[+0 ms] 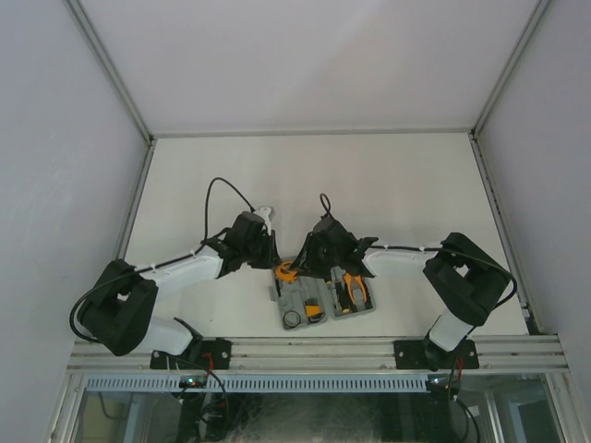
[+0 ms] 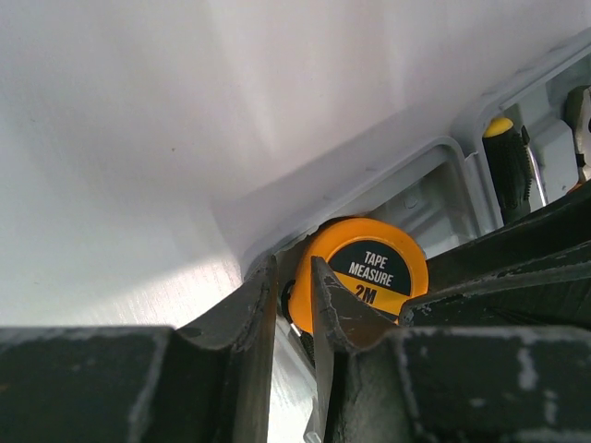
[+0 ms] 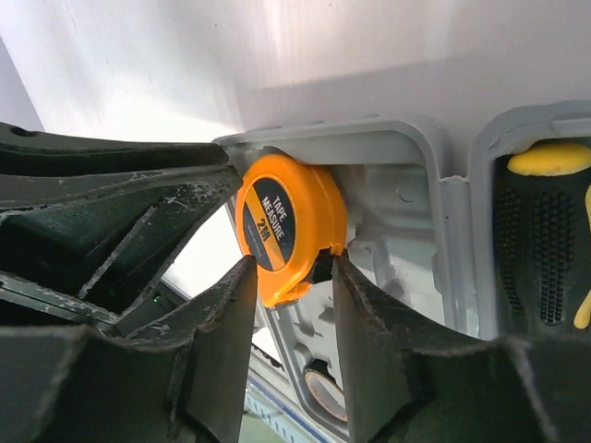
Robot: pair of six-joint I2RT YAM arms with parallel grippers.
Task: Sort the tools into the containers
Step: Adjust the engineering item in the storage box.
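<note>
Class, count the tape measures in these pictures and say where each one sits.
1. The tape measure stands tilted on edge at the far corner of the grey case; others may be hidden.

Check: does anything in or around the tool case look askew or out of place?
The tape measure stands tipped on its edge at the far left corner of the grey tool case, against the rim, rather than lying flat in a recess. The jaws of the right gripper flank its lower edge.
</note>
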